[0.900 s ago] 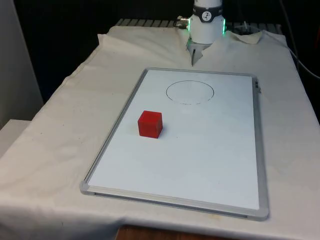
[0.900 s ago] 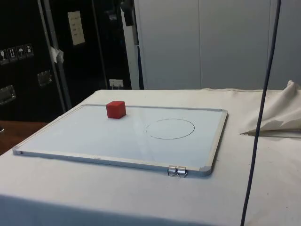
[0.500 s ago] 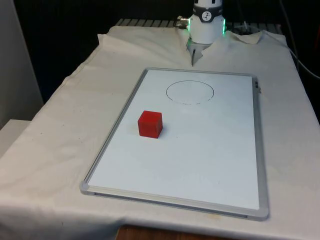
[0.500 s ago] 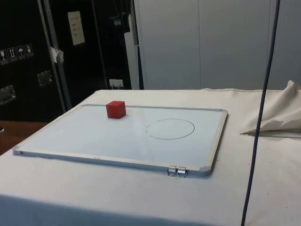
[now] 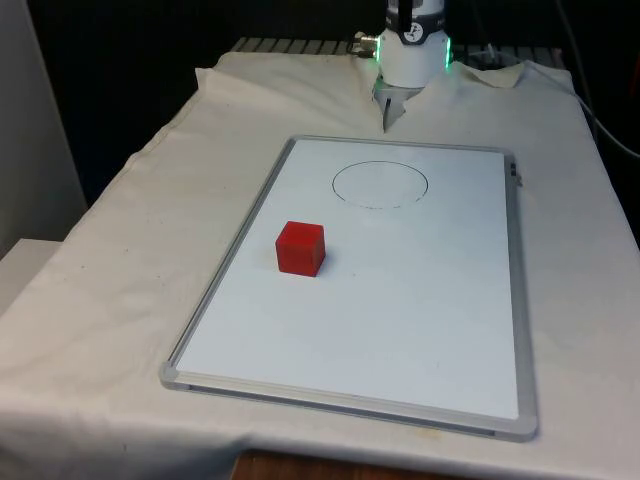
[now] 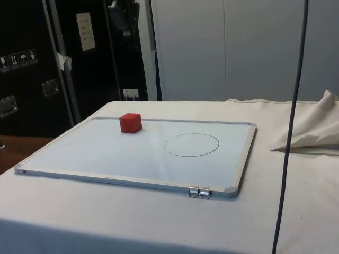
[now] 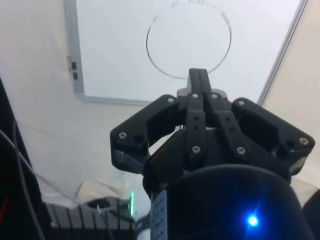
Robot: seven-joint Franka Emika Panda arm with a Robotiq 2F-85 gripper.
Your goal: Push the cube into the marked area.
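Cube [image 5: 301,248] on whiteboard [image 5: 440,330], near circle [image 5: 380,184]

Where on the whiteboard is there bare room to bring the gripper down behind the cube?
Bare board surrounds the red cube: a wide patch towards the whiteboard near edge, another to the front view's right. Tightest is the strip between cube and the frame's left rail. The drawn circle is unoccupied.

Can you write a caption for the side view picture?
A red cube sits on a whiteboard, outside the drawn circle.
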